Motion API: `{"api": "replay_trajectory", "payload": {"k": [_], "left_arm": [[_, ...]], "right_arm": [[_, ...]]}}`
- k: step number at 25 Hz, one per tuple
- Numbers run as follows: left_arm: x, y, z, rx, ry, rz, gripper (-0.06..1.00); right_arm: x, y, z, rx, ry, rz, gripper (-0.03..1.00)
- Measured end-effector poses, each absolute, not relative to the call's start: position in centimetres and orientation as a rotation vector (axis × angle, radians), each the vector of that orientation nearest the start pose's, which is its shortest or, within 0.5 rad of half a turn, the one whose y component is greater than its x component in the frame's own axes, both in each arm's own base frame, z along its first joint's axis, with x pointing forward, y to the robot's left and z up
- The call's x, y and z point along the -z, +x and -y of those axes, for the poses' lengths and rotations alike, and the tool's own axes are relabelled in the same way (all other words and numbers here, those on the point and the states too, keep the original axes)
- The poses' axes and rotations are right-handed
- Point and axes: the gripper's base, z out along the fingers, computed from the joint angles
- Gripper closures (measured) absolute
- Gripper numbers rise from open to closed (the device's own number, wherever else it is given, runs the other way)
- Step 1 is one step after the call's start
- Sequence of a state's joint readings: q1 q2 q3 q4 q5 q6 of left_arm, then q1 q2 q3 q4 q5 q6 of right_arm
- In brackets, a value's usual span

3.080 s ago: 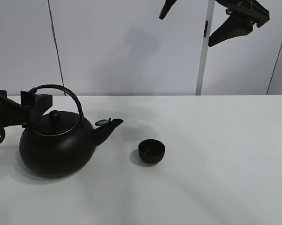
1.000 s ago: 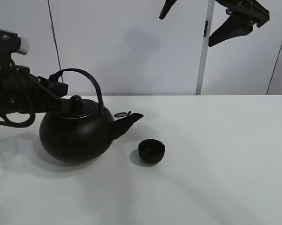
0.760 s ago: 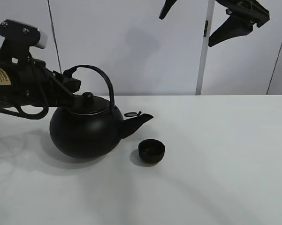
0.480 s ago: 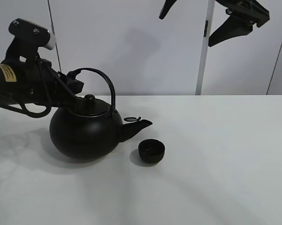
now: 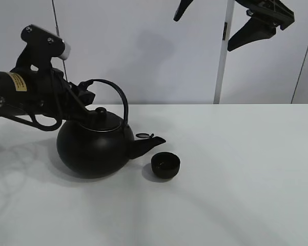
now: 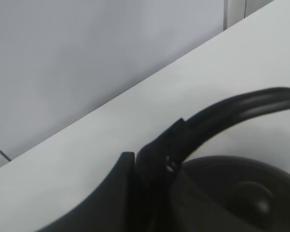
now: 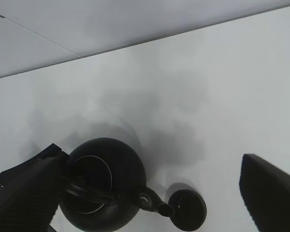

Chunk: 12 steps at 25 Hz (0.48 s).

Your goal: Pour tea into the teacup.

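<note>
Reaching in level, the left gripper (image 5: 85,91) clamps the kettle (image 5: 95,151) by its handle (image 5: 121,98). The right gripper (image 5: 204,33) hangs high, spread wide.

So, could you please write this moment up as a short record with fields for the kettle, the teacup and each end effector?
kettle: black, lid on, tipped slightly spout-down, left of the teacup
spout: aimed at the teacup, tip close to its rim; no stream visible
teacup: upright on the white table; contents unclear
left end effector: shut on the kettle's arched handle
right end effector: open, raised high above the table, holding nothing
stage: pour not visibly begun
</note>
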<state>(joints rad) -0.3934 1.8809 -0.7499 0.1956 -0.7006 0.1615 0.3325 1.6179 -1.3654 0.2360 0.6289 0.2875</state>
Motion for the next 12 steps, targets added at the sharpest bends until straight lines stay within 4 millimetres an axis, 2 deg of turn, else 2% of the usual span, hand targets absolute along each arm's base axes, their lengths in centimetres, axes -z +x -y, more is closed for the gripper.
{"api": "replay_trajectory", "payload": {"k": [12], "left_arm": [[-14.42,32.28,14.74,0.145,0.803,-1.748,0.84]], "right_arm": [[-32.02,34.26,-13.16,-0.55,0.108,-2.41,0.27]]}}
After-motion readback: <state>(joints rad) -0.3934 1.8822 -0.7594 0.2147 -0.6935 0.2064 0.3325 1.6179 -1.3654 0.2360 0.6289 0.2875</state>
